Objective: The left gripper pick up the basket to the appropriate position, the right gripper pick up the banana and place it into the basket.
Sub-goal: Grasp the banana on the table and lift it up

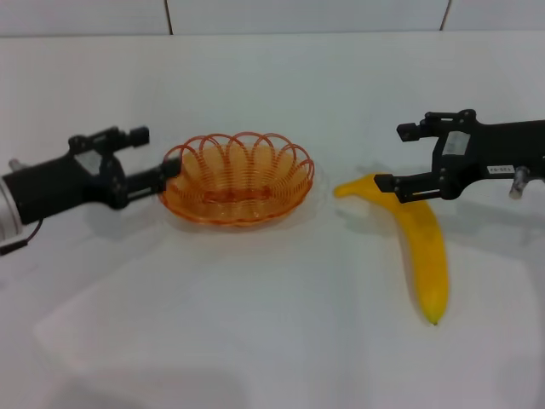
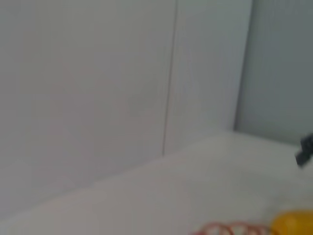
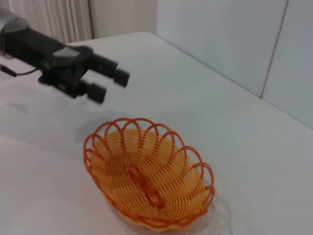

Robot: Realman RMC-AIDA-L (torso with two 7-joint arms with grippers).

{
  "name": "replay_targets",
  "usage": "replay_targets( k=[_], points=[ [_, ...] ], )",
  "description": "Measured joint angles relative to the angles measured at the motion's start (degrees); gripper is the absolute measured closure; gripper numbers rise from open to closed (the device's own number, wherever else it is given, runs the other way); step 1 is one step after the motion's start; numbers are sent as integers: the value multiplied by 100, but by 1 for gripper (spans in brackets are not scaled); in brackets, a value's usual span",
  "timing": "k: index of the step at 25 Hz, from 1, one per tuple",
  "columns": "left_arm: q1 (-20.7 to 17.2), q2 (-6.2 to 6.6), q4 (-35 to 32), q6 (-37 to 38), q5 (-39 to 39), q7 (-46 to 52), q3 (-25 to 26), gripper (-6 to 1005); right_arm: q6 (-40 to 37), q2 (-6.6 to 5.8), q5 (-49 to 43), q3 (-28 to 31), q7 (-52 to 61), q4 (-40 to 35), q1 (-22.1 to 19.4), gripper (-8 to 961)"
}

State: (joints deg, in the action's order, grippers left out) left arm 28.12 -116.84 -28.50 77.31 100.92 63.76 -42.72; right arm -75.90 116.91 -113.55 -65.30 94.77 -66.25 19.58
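Observation:
The orange wire basket sits on the white table, empty. My left gripper is open at the basket's left rim, its lower finger close to the wire loops. From the right wrist view, the left gripper hangs open just beyond the basket, with nothing between its fingers. The yellow banana lies right of the basket. My right gripper is open over the banana's stem end, holding nothing. In the left wrist view only the basket rim and a bit of banana show at the edge.
The white table stretches toward me in front of the basket and banana. A white panelled wall closes the far side. A dark finger of the right gripper shows in the left wrist view.

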Motion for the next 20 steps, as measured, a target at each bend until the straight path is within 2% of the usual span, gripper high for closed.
replay_targets(
  k=[9,20],
  points=[
    [-628,-20,-502,25,50,-32,22,247,248,-28,-36,12,49,226,33,82],
    [-689,0,-539,36,49,-79,18,247,624,-15,-660,-264,778,294,206,84]
  ],
)
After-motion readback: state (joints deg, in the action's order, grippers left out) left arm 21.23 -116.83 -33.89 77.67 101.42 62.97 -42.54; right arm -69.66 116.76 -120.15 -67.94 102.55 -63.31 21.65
